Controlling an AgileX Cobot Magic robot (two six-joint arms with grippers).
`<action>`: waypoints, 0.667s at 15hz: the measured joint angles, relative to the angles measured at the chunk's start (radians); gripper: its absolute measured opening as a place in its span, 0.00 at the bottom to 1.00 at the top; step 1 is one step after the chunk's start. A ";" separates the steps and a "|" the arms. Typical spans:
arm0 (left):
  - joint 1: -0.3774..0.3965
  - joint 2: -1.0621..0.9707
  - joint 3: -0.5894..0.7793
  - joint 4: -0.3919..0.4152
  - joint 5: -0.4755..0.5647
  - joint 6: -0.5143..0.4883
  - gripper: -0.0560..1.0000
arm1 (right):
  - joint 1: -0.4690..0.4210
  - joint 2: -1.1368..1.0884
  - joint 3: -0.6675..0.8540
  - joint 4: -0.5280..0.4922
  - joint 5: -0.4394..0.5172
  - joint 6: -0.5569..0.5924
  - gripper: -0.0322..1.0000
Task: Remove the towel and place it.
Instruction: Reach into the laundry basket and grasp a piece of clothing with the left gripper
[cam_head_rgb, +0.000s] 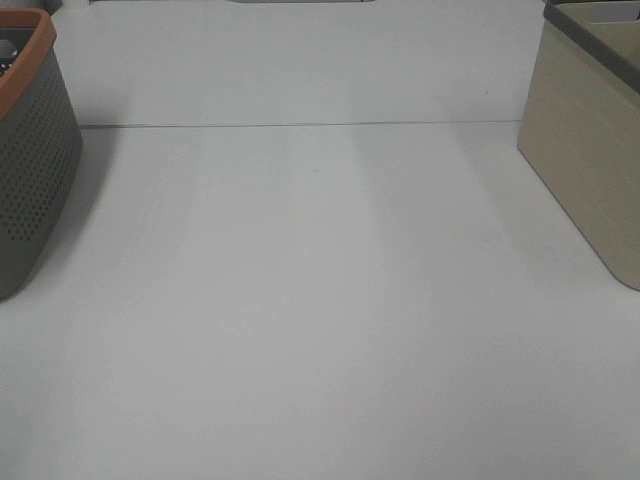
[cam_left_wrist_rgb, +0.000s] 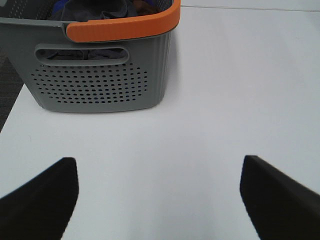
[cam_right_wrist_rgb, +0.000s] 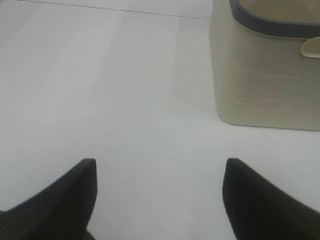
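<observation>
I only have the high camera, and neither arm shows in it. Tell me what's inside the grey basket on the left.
Observer: The left wrist view shows dark cloth, likely the towel, heaped inside the grey basket. It also shows through the handle slot.
Operator: Report the left gripper.
Observer: The left gripper is open, its fingers wide apart over the bare table, short of the basket.
Operator: Now the right one.
Observer: The right gripper is open and holds nothing. It faces the beige basket.
</observation>
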 joint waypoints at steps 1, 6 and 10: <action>0.000 0.000 0.000 0.000 0.000 0.000 0.83 | 0.000 0.000 0.000 0.000 0.000 0.000 0.71; 0.000 0.000 0.000 0.000 0.000 0.000 0.83 | 0.000 0.000 0.000 0.000 0.000 0.000 0.71; 0.000 0.000 0.000 0.000 0.000 0.000 0.83 | 0.000 0.000 0.000 0.000 0.000 0.000 0.71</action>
